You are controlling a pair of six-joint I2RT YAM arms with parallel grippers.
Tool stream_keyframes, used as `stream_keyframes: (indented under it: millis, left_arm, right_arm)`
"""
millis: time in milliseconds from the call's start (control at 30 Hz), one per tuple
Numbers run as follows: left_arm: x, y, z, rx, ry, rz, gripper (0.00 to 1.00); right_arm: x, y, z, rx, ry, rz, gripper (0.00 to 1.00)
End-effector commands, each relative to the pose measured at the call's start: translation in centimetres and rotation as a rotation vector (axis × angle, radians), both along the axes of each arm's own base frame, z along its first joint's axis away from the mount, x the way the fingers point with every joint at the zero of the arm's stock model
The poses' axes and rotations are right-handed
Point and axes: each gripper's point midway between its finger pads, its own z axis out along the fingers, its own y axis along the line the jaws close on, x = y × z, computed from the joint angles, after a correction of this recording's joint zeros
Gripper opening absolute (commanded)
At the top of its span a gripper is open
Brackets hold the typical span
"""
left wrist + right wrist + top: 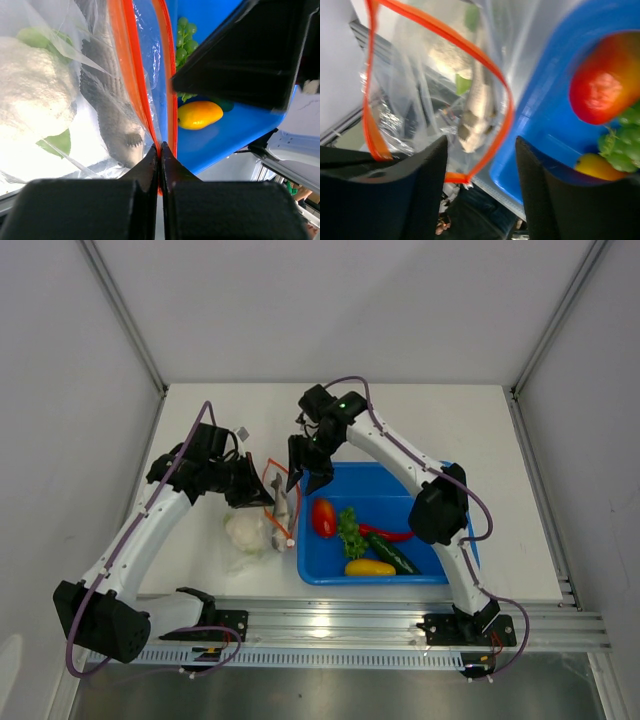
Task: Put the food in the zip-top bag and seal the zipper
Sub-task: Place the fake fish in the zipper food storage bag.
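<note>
Top external: clear bag [262, 540] on the table, just left of the blue tray [440, 575], mouth open.
Holds a cauliflower [245, 533] and a grey fish [283, 508] inside. Left gripper [160, 152] clenched on the orange zipper [127, 60] at the mouth's edge; right gripper [481, 160] spread, grasping nothing, near the tray's far left corner. In the tray: tomato [323, 517], green grapes [350, 532], chili [388, 535], squash [368, 567], cucumber [395, 556].

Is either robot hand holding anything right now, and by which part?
The left hand is pinched shut on the zip-top bag, gripping its orange-red zipper strip at the mouth. The right hand is open and holds nothing.
</note>
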Motion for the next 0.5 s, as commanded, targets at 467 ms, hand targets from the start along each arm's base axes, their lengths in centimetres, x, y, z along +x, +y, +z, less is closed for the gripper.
stream_keyframes:
  millis: [467]
  left_arm:
    - [0.2, -0.1, 1.9, -0.005, -0.051, -0.001, 0.01]
  right_arm:
    - [-1.0, -1.0, -1.0, -0.048, -0.073, 0.085, 0.33]
